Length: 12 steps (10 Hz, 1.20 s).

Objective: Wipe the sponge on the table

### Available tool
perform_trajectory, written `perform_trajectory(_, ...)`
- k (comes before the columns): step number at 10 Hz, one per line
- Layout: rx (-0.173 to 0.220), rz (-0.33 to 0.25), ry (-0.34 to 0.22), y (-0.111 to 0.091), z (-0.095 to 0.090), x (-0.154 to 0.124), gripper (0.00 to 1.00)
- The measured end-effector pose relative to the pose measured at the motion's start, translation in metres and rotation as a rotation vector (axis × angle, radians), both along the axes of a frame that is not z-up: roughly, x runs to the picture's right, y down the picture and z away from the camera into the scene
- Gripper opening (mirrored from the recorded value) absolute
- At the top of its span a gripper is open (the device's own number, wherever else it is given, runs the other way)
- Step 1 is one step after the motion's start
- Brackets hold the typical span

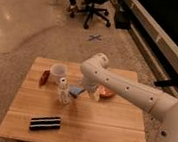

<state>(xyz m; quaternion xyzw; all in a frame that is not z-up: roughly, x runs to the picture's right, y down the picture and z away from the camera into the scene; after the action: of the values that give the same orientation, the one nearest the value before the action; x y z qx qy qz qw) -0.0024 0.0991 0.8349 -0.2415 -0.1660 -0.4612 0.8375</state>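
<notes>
We see the gripper (93, 93) just beside the sponge (75, 90) on the table (103, 131), toward the orange bowl (106, 92); its grip we cannot tell.

Gripper (94, 94) beside sponge (76, 91); bottle (62, 93), bowl (106, 93) flank closely.

One worktop (103, 133) carries one blue sponge (76, 91), one orange bowl (107, 93), one white cup (57, 71), one clear bottle (62, 93) and one striped black block (44, 123). One pincer (93, 94) hangs between sponge and bowl.
</notes>
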Motion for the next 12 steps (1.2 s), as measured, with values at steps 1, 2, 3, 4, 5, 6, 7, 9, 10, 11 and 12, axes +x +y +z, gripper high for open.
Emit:
perform_trajectory(1,-0.009,-0.023,-0.006,0.000,0.012,-0.016,0.80)
perform_trajectory(2,-0.015,-0.039,-0.010,-0.001,0.020,-0.026,0.80)
perform_trajectory(3,-0.021,-0.058,-0.014,-0.002,0.030,-0.040,0.80)
perform_trajectory(4,-0.023,-0.073,-0.017,-0.005,0.038,-0.050,0.80)
perform_trajectory(5,-0.024,-0.085,-0.018,-0.007,0.045,-0.058,0.80)
perform_trajectory(6,-0.023,-0.097,-0.020,-0.011,0.052,-0.066,0.80)
perform_trajectory(7,-0.020,-0.111,-0.021,-0.015,0.059,-0.074,0.80)
perform_trajectory(9,-0.013,-0.130,-0.016,-0.020,0.071,-0.081,0.80)
perform_trajectory(10,-0.012,-0.134,-0.005,-0.022,0.078,-0.079,0.80)
perform_trajectory(11,-0.013,-0.135,0.014,-0.024,0.086,-0.072,0.80)
perform_trajectory(12,-0.015,-0.130,0.032,-0.025,0.091,-0.065,0.80)
